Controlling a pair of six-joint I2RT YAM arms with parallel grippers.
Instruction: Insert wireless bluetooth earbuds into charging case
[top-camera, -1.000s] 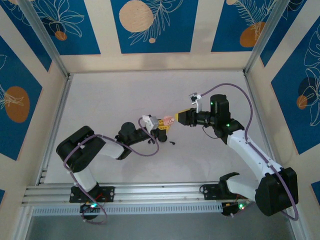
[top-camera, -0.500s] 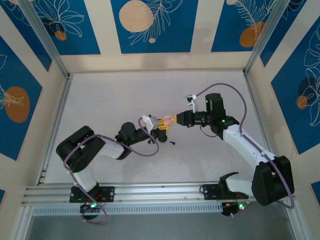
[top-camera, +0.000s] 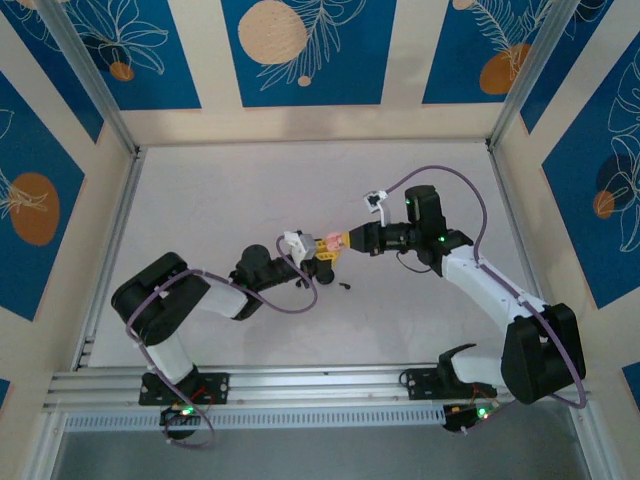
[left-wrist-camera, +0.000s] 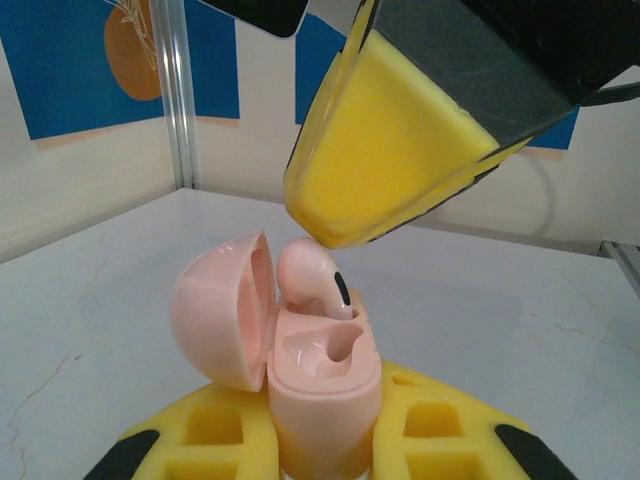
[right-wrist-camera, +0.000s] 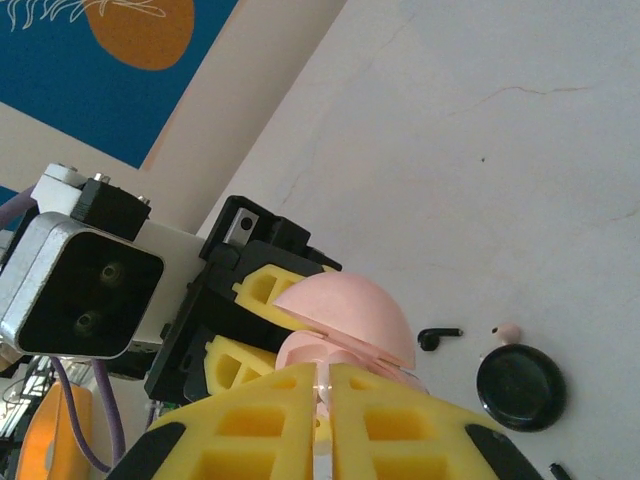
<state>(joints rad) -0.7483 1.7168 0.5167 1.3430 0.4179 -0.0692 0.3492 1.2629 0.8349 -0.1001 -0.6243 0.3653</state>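
- Now, the left gripper (left-wrist-camera: 325, 432) has its jaws clamped on the base of the pink charging case (left-wrist-camera: 325, 395), holding it upright above the table (left-wrist-camera: 520, 290) with the mouth turned towards the other arm, as I read it.
- Lid (left-wrist-camera: 225, 310) is swung back to the side, so both sockets are exposed.
- Right gripper (left-wrist-camera: 335, 232) comes in from above, yellow jaws pressed almost together, tip touching the head of the pink earbud (left-wrist-camera: 308, 275); I can't tell whether it pinches the bud or only pushes it.
- That earbud stands stem-down in the far socket, head proud of the rim, so probably not fully seated.
- Count: one case, one pink earbud in it, one empty socket (left-wrist-camera: 325, 350).
- Down on the table in the right wrist view: one black puck (right-wrist-camera: 520, 387), one tiny black stemmed bud (right-wrist-camera: 438, 337) just beside it, and one small pink bit (right-wrist-camera: 507, 330) near the puck, too small to name.
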